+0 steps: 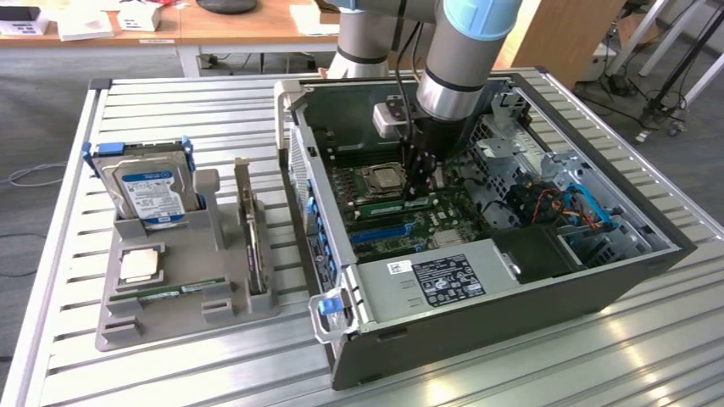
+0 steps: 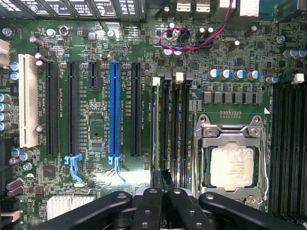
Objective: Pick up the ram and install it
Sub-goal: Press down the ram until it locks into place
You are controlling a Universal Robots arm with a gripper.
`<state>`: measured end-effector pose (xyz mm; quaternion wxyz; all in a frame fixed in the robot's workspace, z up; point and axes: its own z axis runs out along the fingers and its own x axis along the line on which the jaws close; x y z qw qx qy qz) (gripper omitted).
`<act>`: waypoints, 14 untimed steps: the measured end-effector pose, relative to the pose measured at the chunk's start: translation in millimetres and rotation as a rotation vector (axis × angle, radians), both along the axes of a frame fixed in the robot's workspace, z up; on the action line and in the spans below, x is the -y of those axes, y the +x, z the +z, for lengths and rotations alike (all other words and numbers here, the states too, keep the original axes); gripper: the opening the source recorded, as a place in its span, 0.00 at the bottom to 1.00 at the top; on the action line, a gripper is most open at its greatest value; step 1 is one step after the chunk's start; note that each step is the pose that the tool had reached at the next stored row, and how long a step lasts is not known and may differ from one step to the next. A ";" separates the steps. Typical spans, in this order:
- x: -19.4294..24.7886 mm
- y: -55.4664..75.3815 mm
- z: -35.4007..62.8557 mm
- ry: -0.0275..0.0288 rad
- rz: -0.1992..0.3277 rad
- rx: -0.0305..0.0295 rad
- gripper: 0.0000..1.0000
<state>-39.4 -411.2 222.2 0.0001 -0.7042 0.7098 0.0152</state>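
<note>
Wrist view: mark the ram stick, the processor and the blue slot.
ram stick (image 2: 155, 129), wrist view, thin green top edge in its slot.
processor (image 2: 231, 166), wrist view, middle of the silver lid.
blue slot (image 2: 114, 108), wrist view, mid-length.

Grey-and-light-blue jointed arm (image 1: 464, 59), black cable, seemingly black-fingered end effector (image 2: 160, 203).

An open computer case (image 1: 588, 280) lies on a slatted metal table (image 1: 158, 373), its motherboard (image 1: 436, 222) facing up. On the board sit 1 blue expansion slot (image 2: 114, 110), 1 white slot (image 2: 28, 100) and a processor (image 2: 231, 166) in its socket. At the exterior view's left, a grey holder tray (image 1: 125, 326) carries a hard drive (image 1: 145, 191) standing upright and a square silver chip (image 1: 139, 265).
</note>
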 end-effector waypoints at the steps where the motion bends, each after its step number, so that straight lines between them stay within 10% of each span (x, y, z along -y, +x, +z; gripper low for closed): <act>1: 0.0 0.0 -0.3 -0.0003 0.000 0.0000 0.11; 14: -0.2 0.1 6.9 0.0007 0.000 0.0003 0.11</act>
